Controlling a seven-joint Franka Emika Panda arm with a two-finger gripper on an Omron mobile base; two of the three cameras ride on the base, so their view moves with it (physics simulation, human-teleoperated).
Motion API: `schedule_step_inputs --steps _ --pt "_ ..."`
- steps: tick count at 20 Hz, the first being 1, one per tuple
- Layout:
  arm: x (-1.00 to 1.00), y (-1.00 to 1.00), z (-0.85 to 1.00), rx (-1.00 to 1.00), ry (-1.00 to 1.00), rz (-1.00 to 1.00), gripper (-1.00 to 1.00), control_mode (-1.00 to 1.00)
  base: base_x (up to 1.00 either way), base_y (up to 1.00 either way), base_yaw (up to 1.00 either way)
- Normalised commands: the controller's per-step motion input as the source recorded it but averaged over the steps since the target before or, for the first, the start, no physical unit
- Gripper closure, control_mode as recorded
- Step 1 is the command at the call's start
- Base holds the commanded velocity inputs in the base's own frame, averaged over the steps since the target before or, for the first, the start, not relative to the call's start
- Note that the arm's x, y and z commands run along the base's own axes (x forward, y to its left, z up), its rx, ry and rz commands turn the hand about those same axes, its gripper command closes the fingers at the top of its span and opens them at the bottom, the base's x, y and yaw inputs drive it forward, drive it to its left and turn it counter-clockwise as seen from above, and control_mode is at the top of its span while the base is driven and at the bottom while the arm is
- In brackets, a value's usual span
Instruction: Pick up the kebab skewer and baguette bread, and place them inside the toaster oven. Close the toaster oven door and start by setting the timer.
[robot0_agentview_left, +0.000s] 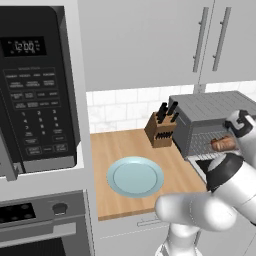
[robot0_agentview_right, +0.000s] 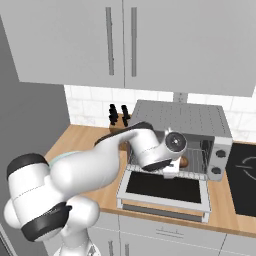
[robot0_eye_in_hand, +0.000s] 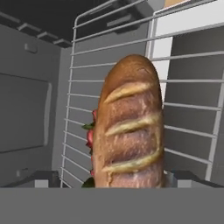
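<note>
Hand view: baguette bread (robot0_eye_in_hand: 129, 127) lies on the toaster oven (robot0_agentview_right: 182, 120) rack, kebab skewer (robot0_eye_in_hand: 91, 131) at its nine o'clock. Jaws stand apart, released. Withdrawing carelessly could drag the loaf outward.

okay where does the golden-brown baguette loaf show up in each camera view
Left base view: golden-brown scored baguette loaf at right, on the wire rack.
Right base view: a brown sliver beside the hand, right of centre.
Hand view: upright at centre.
Shared landmark: the rack inside the silver-grey ribbed toaster oven.
</note>
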Motion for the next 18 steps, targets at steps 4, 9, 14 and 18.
schedule_step_inputs --steps 4,9,14,18 --pt "-0.11 -0.22 0.19 0.00 -0.02 0.01 -1.00 -1.00 0.00 0.00 0.00" --pt "-0.49 -0.45 -0.10 -0.16 -0.09 0.20 -1.00 -1.00 0.00 0.00 0.00" --pt "-0.50 -0.11 -0.28 -0.34 -0.04 0.34 -1.00 -1.00 0.00 0.00 0.00" --pt "-0.29 0.14 -0.17 -0.38 0.00 0.43 -1.00 -1.00 0.00 0.00 0.00"
